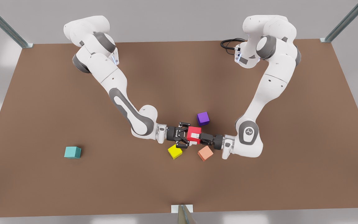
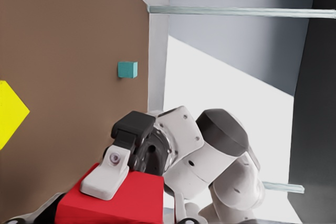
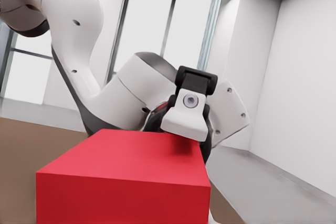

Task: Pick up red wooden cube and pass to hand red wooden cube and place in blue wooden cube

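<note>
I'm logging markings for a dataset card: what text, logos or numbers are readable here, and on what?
None readable.
Round emblem on the left arm's joint: a symbol, no legible letters.
Red wooden cube, where the left tool and right tool meet, and blue wooden cube: plain faces.

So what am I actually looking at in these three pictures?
Two white robot arms work over a brown table. The front view comes from a fixed camera; the other two come from cameras on each arm's wrist. At centre, the left pincer, on the front view's right, grips the red wooden cube above the table. The right pincer meets it from the other side. Purple, yellow and salmon cubes lie nearby, and the blue wooden cube lies apart.
</note>
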`<act>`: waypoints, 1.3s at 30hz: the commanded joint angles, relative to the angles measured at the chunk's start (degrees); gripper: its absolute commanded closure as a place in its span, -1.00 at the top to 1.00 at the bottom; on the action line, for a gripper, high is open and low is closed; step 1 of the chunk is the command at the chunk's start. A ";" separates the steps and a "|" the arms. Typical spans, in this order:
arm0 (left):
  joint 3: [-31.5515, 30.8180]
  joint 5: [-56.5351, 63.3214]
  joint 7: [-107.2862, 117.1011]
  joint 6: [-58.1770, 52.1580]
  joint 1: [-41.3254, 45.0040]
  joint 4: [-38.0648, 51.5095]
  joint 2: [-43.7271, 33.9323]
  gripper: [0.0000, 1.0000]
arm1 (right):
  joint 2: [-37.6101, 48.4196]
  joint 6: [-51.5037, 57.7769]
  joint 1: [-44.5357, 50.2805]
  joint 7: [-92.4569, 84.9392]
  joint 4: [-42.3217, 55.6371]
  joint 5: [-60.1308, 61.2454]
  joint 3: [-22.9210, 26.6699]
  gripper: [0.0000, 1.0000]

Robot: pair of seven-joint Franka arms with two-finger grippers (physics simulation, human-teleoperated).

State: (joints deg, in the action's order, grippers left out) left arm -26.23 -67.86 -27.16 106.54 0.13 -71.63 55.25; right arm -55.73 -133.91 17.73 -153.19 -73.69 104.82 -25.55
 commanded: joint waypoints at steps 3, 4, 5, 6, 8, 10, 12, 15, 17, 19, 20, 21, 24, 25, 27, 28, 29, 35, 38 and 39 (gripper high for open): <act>0.04 2.38 -0.53 -7.40 -4.88 0.17 -0.31 1.00 | 0.36 -0.04 -0.76 0.00 -0.14 -0.05 0.15 0.40; 0.04 4.66 -0.35 -9.15 -7.07 0.17 -0.49 1.00 | 0.71 -0.04 -1.55 1.05 -0.58 -0.49 0.24 0.40; 0.04 6.25 0.09 -12.49 -9.62 1.31 -0.58 1.00 | 1.94 0.40 -3.92 2.63 -1.63 -3.64 0.41 0.40; 0.13 8.18 1.41 -15.39 -11.29 3.16 -0.49 1.00 | 5.97 0.93 -7.52 4.83 -8.20 -11.72 0.59 0.40; -0.22 31.35 12.72 -24.44 -13.41 14.58 -0.75 1.00 | 17.94 8.47 -17.54 16.33 -24.13 -43.00 1.20 0.40; -1.01 74.79 30.42 -33.50 -2.60 17.22 -13.84 1.00 | 27.51 26.14 -22.82 24.69 -30.90 -72.36 8.84 0.40; -0.84 81.04 19.17 -34.91 -7.95 17.13 -16.57 1.00 | 31.65 31.87 -22.74 26.63 -31.08 -90.39 15.70 0.40; -1.10 85.88 -1.48 -37.99 -16.12 17.49 -17.28 1.00 | 33.85 26.60 -22.91 26.89 -34.15 -102.26 20.98 0.41; -1.37 85.97 -0.44 -35.52 -17.36 17.49 -17.45 1.00 | 33.76 22.03 -25.28 23.91 -34.59 -110.35 23.88 0.41; -0.84 85.97 1.67 -34.12 -18.33 17.49 -17.54 1.00 | 31.57 15.44 -26.25 23.90 -32.75 -110.35 24.14 0.42; -0.84 85.97 1.76 -33.33 -18.33 17.40 -17.45 1.00 | 30.43 13.33 -26.25 24.69 -31.26 -110.09 24.06 0.42; -0.75 86.06 1.76 -32.62 -18.33 17.40 -17.45 1.00 | 29.81 8.49 -26.34 25.14 -30.64 -109.47 24.14 0.42; 24.91 77.45 1.76 -5.47 0.13 -22.50 -45.75 1.00 | 28.14 0.41 -27.04 28.74 -30.55 -107.19 24.23 0.42; 24.91 73.67 1.50 -5.64 -1.45 -21.98 -45.05 1.00 | 27.43 -3.11 -27.39 28.74 -30.64 -106.49 24.23 0.42; 24.91 73.49 1.50 -8.89 -2.16 -16.97 -41.45 1.00 | 26.91 -5.05 -28.36 28.65 -30.64 -106.40 24.23 0.42; 24.74 73.58 1.50 -8.89 -2.07 -16.97 -41.45 1.00 | 26.47 -6.10 -28.89 28.04 -30.64 -106.49 24.23 0.42; 24.74 73.66 1.50 -8.81 -2.15 -16.97 -41.45 1.00 | 26.20 -6.19 -29.06 28.04 -30.55 -106.49 24.23 0.42; 24.65 73.84 1.58 -8.72 -1.63 -16.88 -41.36 1.00 | 22.86 -8.91 -28.89 27.42 -27.65 -106.57 24.23 0.42; 24.65 73.66 1.67 -8.89 -1.63 -16.88 -41.36 1.00 | 22.78 -9.27 -28.89 27.51 -28.09 -106.49 24.23 0.42; 24.47 73.66 1.67 -8.98 -1.54 -16.88 -41.36 1.00 | 22.78 -9.27 -28.89 27.42 -28.26 -106.49 24.23 0.43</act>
State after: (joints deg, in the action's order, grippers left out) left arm -1.68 5.92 -24.66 96.55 -1.43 -88.53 13.95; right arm -32.98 -140.85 -11.16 -129.85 -101.86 -1.86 -1.32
